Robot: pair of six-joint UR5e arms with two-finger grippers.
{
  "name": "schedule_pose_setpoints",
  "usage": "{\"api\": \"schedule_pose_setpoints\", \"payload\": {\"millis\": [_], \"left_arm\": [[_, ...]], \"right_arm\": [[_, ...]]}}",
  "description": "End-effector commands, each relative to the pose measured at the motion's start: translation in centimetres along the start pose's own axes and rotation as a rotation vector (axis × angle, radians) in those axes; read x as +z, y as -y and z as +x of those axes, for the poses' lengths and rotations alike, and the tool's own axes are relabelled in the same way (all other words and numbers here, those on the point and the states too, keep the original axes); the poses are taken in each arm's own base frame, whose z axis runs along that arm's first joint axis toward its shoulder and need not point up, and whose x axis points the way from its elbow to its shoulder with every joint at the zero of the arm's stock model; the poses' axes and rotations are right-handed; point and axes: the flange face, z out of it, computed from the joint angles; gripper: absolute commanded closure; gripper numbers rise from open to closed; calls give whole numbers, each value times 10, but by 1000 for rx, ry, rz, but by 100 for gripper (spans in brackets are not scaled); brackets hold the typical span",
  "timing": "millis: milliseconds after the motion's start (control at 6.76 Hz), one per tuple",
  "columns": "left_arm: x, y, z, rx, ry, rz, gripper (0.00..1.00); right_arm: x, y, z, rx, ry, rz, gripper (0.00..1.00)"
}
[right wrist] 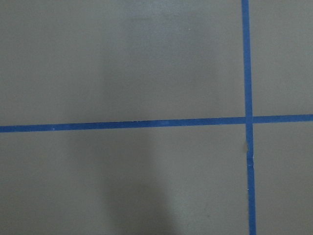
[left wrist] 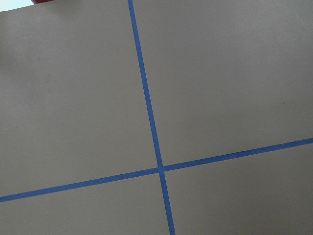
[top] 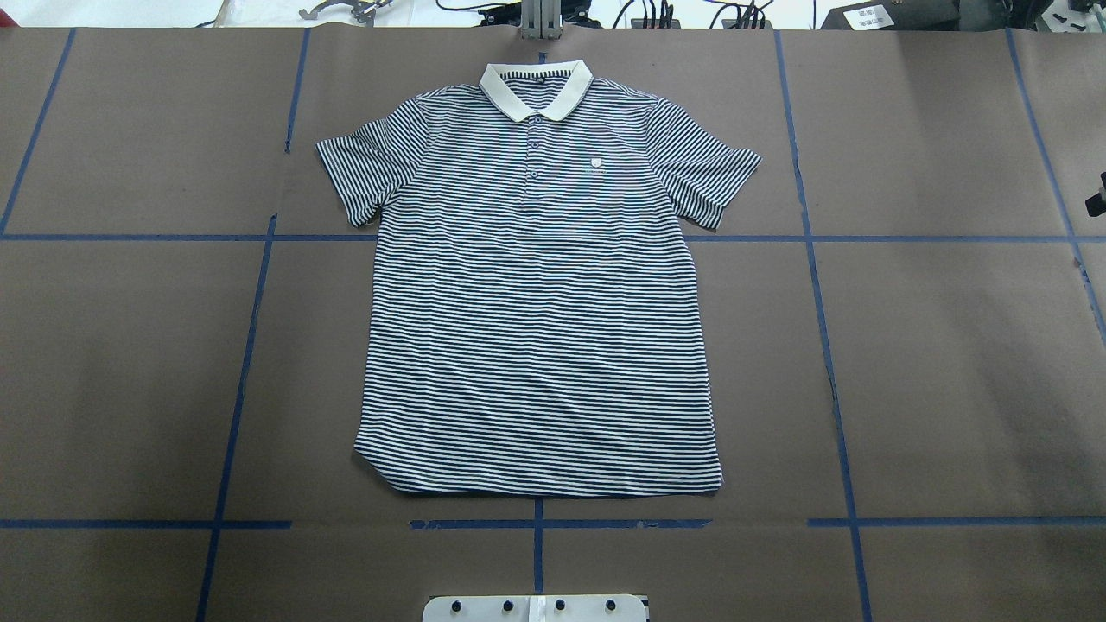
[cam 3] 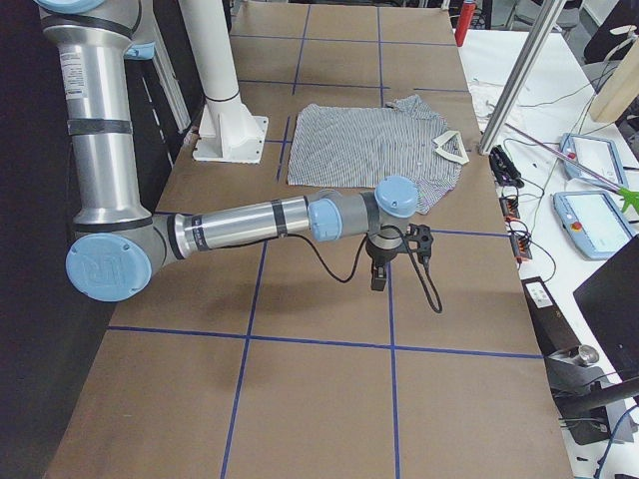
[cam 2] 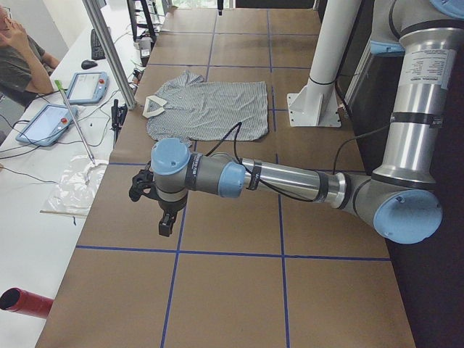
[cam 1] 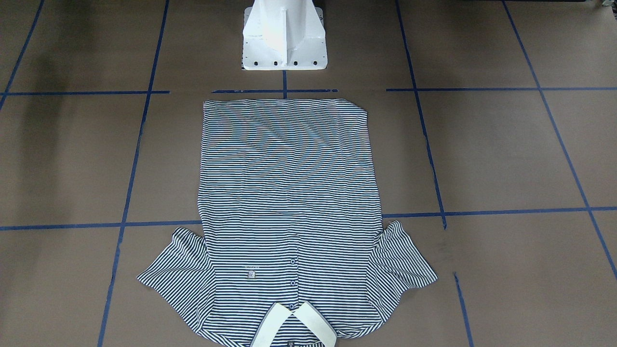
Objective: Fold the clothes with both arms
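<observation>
**Striped polo laid flat at mid-table; both arms held out to the sides**

A brown table (top: 950, 345) is seen, marked into a grid by blue tape lines (left wrist: 146, 98). The left arm (cam 2: 290, 177) is stretched out over a bare part of the table on the robot's left. The right arm (cam 3: 240, 225) is stretched out likewise on the robot's right. Both are kept well apart from the garment.

The polo shirt (top: 536, 328) is spread flat and face-up in the middle of the table, straight in front of the white pedestal base (cam 1: 284, 38). Its hem is turned toward the pedestal and lies just short of a tape line. Its short sleeves (top: 367, 168) are spread out to either side. The white collar (top: 536, 86) is laid at the far edge of the table, on the operators' side.

The left gripper (cam 2: 167, 223) is pointed down above the bare surface, with nothing seen in it. Whether its fingers are apart or together cannot be told from the side view. The same is to be said of the right gripper (cam 3: 378, 277), which hangs well above the table near a tape line. Mostly brown surface and crossing tape are shown by the two wrist cameras.

The placket buttons (top: 534, 147) are seen below the collar. The small chest logo (top: 594, 161) is seen just beside them.
</observation>
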Motion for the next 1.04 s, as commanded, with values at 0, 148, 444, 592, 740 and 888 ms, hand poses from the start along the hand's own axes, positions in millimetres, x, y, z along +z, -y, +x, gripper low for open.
{"api": "schedule_pose_setpoints", "payload": {"millis": [0, 148, 444, 592, 740, 888], "left_arm": [[22, -23, 3, 82, -14, -21, 0], [45, -20, 25, 171, -22, -48, 0], [35, -16, 52, 223, -41, -22, 0], [28, -13, 60, 246, -41, -3, 0], [23, -10, 67, 256, -49, 8, 0], [26, -13, 67, 277, -82, 20, 0]], "right_arm": [[-7, 3, -8, -26, 5, 16, 0], [-3, 3, -4, -28, 6, 17, 0], [9, 2, -13, -97, 29, 52, 0], [27, 0, -36, -120, 40, 37, 0], [53, 21, -103, -94, 49, 12, 0], [64, 41, -168, -39, 77, 30, 0]]}}
